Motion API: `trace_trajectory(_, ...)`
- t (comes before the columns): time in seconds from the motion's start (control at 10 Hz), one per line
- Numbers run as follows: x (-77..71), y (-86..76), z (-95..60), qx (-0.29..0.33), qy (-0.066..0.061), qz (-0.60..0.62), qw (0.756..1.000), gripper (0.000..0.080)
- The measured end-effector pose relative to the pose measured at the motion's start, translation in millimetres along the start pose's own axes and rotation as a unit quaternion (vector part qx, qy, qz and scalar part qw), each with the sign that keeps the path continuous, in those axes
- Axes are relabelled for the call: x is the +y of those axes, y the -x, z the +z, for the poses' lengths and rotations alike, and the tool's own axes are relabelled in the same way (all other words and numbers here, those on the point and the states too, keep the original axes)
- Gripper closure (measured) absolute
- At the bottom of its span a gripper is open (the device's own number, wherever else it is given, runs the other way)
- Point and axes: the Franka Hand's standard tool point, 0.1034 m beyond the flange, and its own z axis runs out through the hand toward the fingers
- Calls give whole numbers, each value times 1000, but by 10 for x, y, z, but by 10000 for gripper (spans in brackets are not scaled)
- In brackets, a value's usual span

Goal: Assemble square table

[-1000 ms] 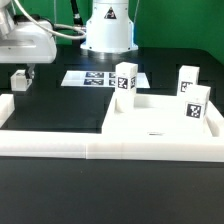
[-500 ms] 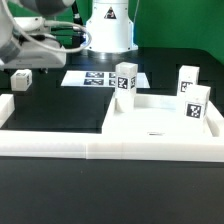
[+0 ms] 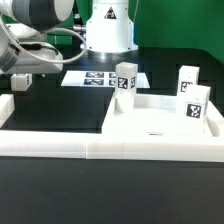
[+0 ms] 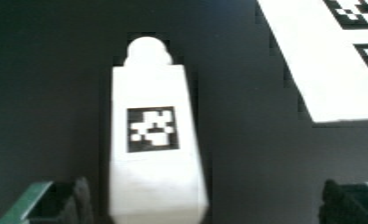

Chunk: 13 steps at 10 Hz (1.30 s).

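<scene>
Claw [image 4: 199,200] is spread wide over a lying table leg [image 4: 156,130]; I'd center it and drop straight before squeezing.

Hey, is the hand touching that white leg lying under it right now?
Apart. In the wrist view the leg lies between the hand's two fingertips, with dark table showing on both sides of it. The fingers stand wide open, not closed on it.

Bright, even light washes the white tabletop [image 3: 160,125] nearly featureless against the dark table [image 3: 55,110], shadows are soft, and both small views are coarse, the wrist view's leg [image 4: 154,130] soft-edged
</scene>
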Motion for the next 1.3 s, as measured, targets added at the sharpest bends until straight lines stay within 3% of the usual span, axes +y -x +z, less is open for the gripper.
trace_trajectory(0.1,54,1,10,-1,13,-11,1000,150)
trace_trajectory(0.2,67,-7,28,0,14,-16,1000,150)
trace_trajectory(0.4,70,-4,206,-11,10,-1,1000,150)
trace_trajectory(0.7,73,-8,228,-13,10,2,1000,150)
trace_trajectory(0.8,73,-8,228,-13,10,2,1000,272)
trace_trajectory(0.9,73,-8,228,-13,10,2,1000,272)
trace_trajectory(1.1,76,-4,226,-14,10,2,1000,509)
trace_trajectory(1.3,77,-3,226,-14,10,3,1000,509)
